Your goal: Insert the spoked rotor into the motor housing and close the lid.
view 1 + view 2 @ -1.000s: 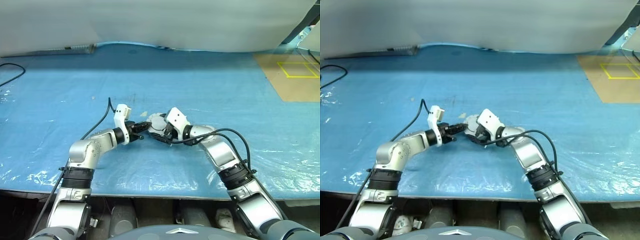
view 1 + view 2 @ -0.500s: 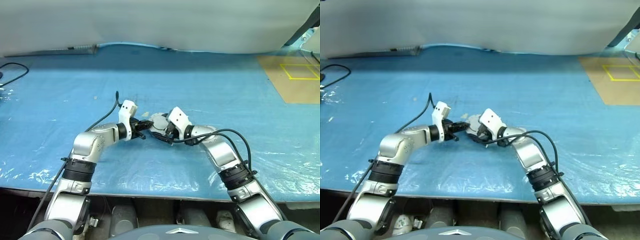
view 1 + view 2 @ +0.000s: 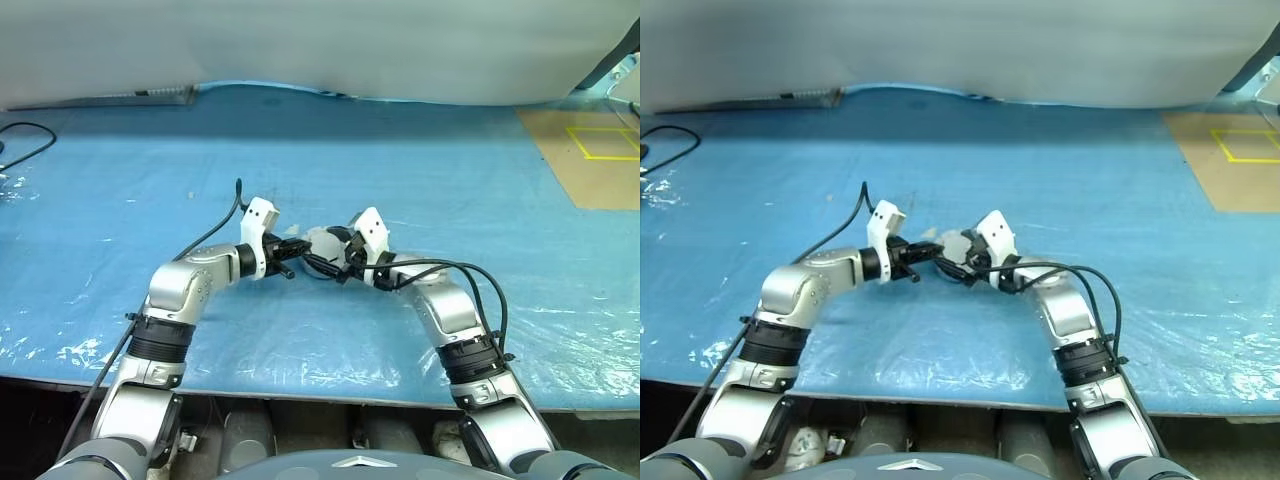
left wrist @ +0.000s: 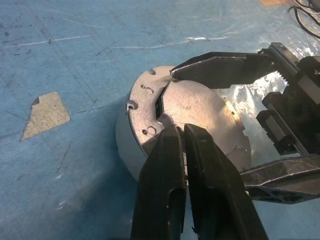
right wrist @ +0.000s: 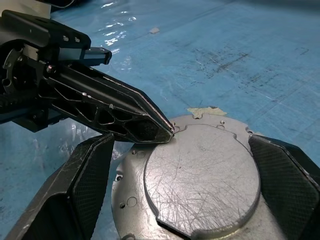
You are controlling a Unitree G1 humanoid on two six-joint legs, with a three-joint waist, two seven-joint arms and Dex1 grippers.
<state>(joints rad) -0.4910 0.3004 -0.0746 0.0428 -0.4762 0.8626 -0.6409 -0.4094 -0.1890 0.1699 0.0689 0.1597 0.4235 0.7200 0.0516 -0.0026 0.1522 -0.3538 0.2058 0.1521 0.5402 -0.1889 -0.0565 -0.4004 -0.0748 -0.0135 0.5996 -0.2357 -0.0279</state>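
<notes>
The motor housing (image 4: 126, 142), a short round silver cylinder, sits on the blue sheet between my two arms. The lid (image 5: 205, 175), a scratched grey disc, lies flat on top of it. My right gripper (image 5: 181, 139) spans the housing, its black fingers open around the rim, not pressed against it. My left gripper (image 4: 178, 129) is shut, and its joined tips rest on the lid near the edge. In the left eye view both grippers meet at the housing (image 3: 321, 239). The spoked rotor is hidden.
A torn patch of beige tape (image 4: 45, 115) sticks to the blue sheet beside the housing. A brown board with a yellow square (image 3: 590, 150) lies at the back right. A black cable (image 3: 25, 140) loops at the far left.
Both wrists have rolled a little while the grippers stayed at the housing. The left gripper stays shut on top of the lid, and the right still spans the housing.
</notes>
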